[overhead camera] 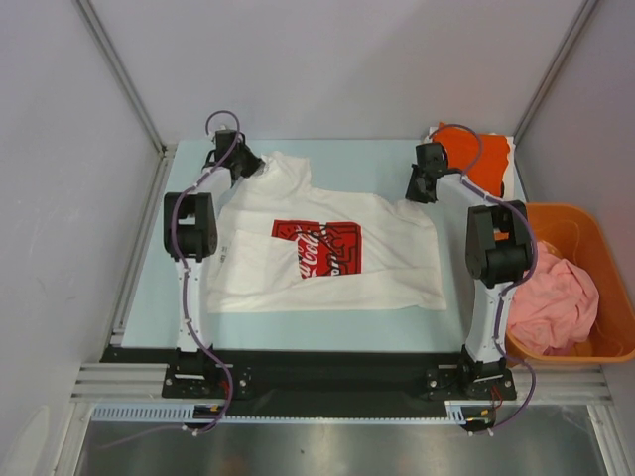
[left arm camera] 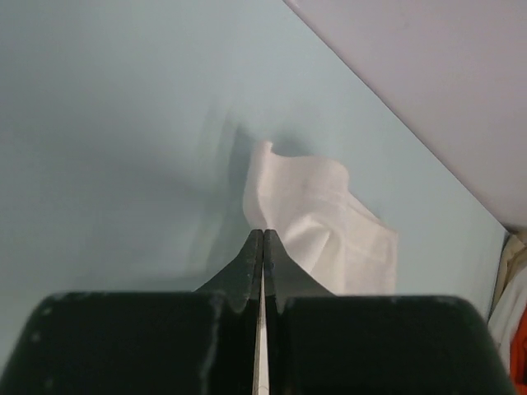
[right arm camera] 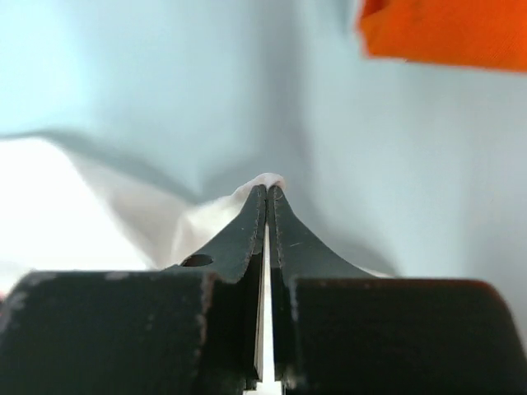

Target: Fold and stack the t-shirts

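- White shirt [overhead camera: 397,268] lies spread across the middle of the pale blue table [overhead camera: 337,159] in the top view. It is soft, thin cloth, mostly flat with shallow creases, and its upper edge is drawn up into two peaks, one at upper left and one at centre right.
- Basket [overhead camera: 595,233] sits at the right edge of the top view: rigid orange plastic, rectangular with rounded corners and smooth walls.
- Pink shirt [overhead camera: 551,297] is heaped inside the basket, crumpled into soft folds and lying wholly inside the rim.
- Orange shirt [overhead camera: 491,159] lies at the upper right of the table as a flat, roughly square pad of plain cloth, just beyond the right arm's wrist.
- Print [overhead camera: 322,248] on the white shirt's chest is a red rectangle with white and black lettering.
- Left gripper [left arm camera: 263,234] has its dark, tapered fingers pressed together on a corner of the white shirt, with rumpled cloth bunched just beyond the tips.
- Right gripper [right arm camera: 267,191] is likewise clamped on the white shirt, with a small tented peak of cloth showing at the tips.
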{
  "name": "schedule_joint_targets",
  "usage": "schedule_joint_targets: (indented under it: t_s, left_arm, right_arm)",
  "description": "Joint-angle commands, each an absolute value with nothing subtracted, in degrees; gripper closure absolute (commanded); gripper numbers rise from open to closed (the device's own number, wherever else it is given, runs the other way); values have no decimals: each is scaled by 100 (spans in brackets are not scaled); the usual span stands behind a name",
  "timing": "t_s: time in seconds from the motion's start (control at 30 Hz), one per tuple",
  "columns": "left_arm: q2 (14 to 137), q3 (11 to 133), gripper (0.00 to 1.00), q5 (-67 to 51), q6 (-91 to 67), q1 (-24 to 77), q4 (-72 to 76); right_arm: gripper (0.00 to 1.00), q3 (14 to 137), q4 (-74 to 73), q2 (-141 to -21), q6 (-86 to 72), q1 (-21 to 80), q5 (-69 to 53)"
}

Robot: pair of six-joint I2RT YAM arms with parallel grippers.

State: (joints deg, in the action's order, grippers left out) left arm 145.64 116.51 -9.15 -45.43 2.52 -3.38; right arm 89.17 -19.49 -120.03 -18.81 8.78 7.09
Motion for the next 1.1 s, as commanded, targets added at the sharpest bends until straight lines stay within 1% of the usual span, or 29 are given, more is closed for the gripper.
schedule_joint_targets:
  t_s: [0.0,0.13,0.17,0.27,0.3,0.37,0.4,0.6,0.63,0.73,0.87,0.9,1.07]
  left_arm:
    - [13299,11181,100,-694,-4175,299,-316]
    - [12745,10803,100,-756,-3912,325,-527]
    - [12448,10671,100,-799,-3868,325,-536]
    - [11972,10048,100,-852,-3718,325,-527]
    - [11570,9620,100,-826,-3692,325,-519]
    - [11164,9134,100,-782,-3604,325,-449]
    - [10736,8627,100,-765,-3543,325,-335]
    - [9362,6947,100,-572,-3314,325,-167]
    - [8986,6778,100,-502,-3305,325,-176]
    - [8439,6119,100,-413,-3235,325,-167]
    - [7255,5266,100,-168,-3182,325,-141]
    - [7112,4986,100,-123,-3147,325,-149]
    - [6312,4387,100,148,-3094,325,-430]
  right_arm:
    - [100,8833,-1969,-11233,-1916,976,800]
    - [100,8509,-1995,-10751,-1899,976,774]
    - [100,8430,-1986,-10662,-1864,976,747]
    - [100,8052,-2004,-10303,-1846,976,756]
    - [100,7938,-2004,-10196,-1846,958,799]
    - [100,7509,-1908,-9846,-1846,923,809]
    - [100,7341,-1872,-9722,-1863,905,817]
    - [100,6383,-1688,-8940,-1977,616,642]
    - [100,6285,-1670,-8851,-1986,589,624]
    - [100,5996,-1661,-8597,-1995,484,580]
    - [100,5722,-1679,-8411,-1969,387,449]
    - [100,5661,-1670,-8368,-1960,369,431]
    - [100,5449,-1670,-8174,-1951,351,273]
